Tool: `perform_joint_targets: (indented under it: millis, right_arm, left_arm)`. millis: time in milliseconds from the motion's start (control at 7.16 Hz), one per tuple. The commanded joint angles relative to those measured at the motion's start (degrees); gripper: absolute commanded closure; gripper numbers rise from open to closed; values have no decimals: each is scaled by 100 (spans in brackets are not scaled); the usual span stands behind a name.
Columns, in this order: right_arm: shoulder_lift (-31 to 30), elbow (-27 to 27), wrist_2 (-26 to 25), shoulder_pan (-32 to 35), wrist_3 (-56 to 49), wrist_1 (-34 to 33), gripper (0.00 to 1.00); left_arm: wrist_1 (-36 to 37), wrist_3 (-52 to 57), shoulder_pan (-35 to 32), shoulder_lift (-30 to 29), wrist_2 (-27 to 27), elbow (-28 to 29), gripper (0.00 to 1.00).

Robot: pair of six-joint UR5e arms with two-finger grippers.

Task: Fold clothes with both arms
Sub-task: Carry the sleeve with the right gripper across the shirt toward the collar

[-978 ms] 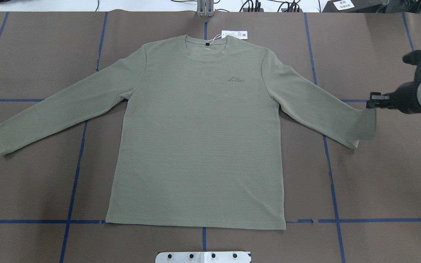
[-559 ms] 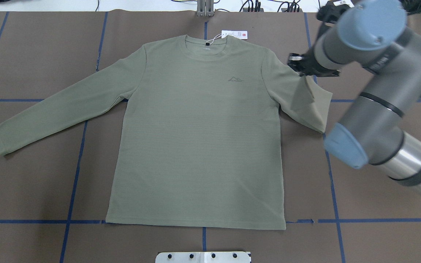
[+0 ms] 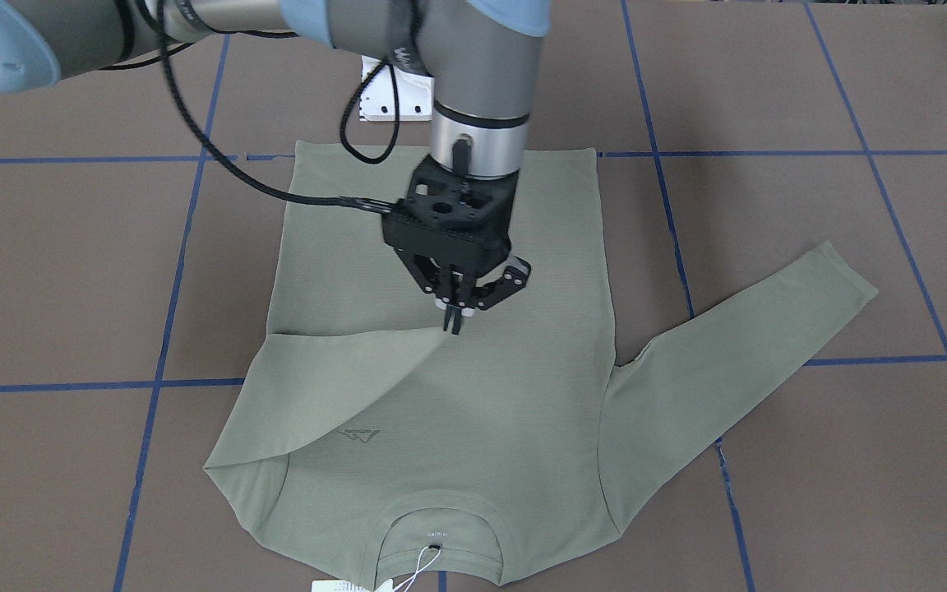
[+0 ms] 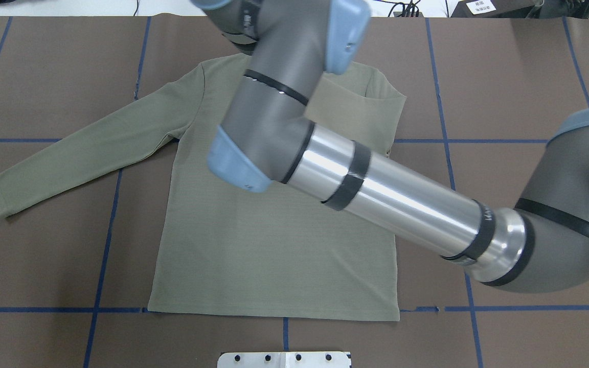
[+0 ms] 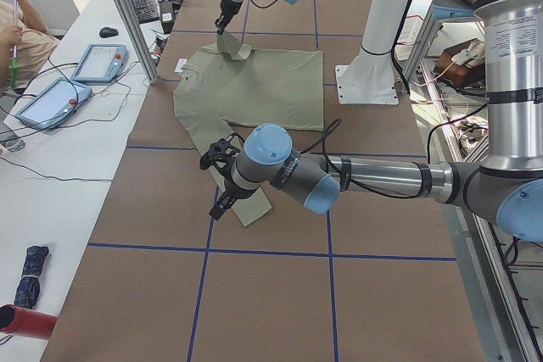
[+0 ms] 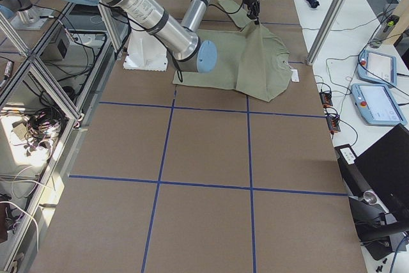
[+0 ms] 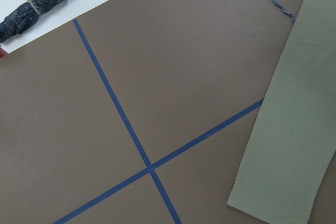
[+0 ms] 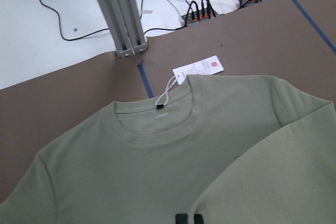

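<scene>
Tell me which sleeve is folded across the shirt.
The right sleeve, pinched by the right pincer and laid over the shirt; the left sleeve lies stretched flat on the table.

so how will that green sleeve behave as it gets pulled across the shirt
Probably floppy: the sleeve drapes in a soft sheet from the right hand down to the shirt. Likely light, since a fingertip pinch carries it. It folds sharply at the shoulder, so it has little stiffness.

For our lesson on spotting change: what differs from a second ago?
The right tool, shut on the right sleeve, carried its cuff from out at the side inward, across the chest of the shirt. The body, hem and left sleeve stayed flat.
</scene>
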Motion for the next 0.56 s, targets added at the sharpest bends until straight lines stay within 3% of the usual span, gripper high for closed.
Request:
perform_joint_targets:
  millis: [0,140,419]
  right_arm:
    - [356,-1323,-1015,-594,69,1212,100]
    - [382,-1508,-1410,-840,322,1275,100]
    - [662,-2078,-1598,-983,525,1721,99]
  left_arm:
    - [-4,1,9,-29,0,44,0]
    - [-4,-7,9,-30,0,53,0]
    - [-4,-8,0,-30,0,53,0]
